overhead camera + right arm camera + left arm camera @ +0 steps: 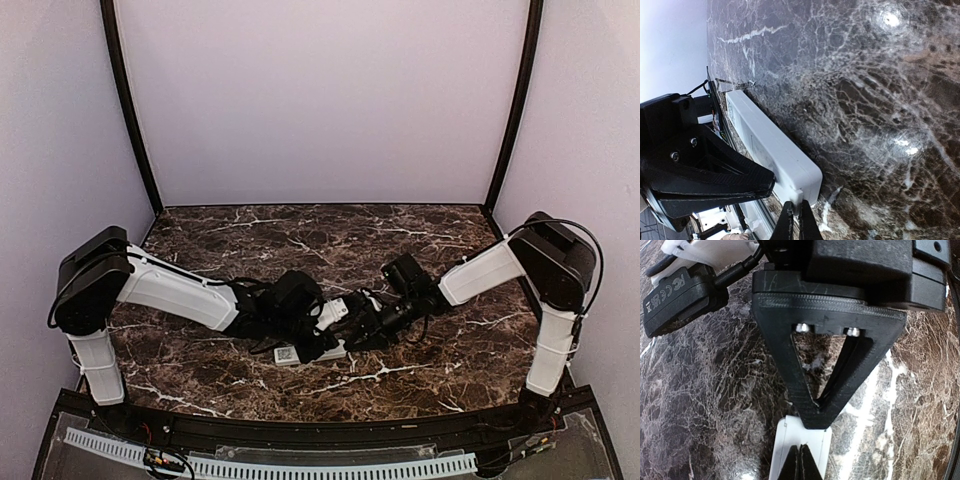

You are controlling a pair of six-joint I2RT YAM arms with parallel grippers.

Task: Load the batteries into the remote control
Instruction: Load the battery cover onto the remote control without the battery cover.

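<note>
Both clenched, left fingers [792, 471] and right fingers [786, 227] half-hide the remote control [770, 145].

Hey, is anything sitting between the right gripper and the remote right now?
Nothing visible. The right gripper, shut, is right at the remote's end; the left gripper, also shut, is at the same end.

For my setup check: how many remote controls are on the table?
1. The remote control lies on the table, under the left gripper, one end by the right gripper. Another may be hidden beneath them.
</note>
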